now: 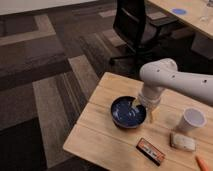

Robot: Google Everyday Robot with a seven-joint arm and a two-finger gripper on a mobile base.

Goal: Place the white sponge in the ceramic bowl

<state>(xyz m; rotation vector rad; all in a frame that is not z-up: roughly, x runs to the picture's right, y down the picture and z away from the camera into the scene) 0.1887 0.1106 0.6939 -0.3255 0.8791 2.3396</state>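
One gripper [148,112] at ceramic bowl [121,113] rim, white sponge [182,141] on table [100,136]

I see a light wooden plank counter [100,135], viewed from above at an angle. A glossy dark blue ceramic bowl [125,114] sits upright near the middle, closer to the left edge. To its right, apart from it, stands a white paper cup [191,120]. Just in front of the cup, toward the near edge, lies the white sponge [182,142]. Left of the sponge, at the near edge, lies a flat black-and-orange rectangular item [151,151]. An orange tip [204,162] shows at the near right. My claw [144,110] hangs over the bowl's right rim, fingers apart, holding nothing.
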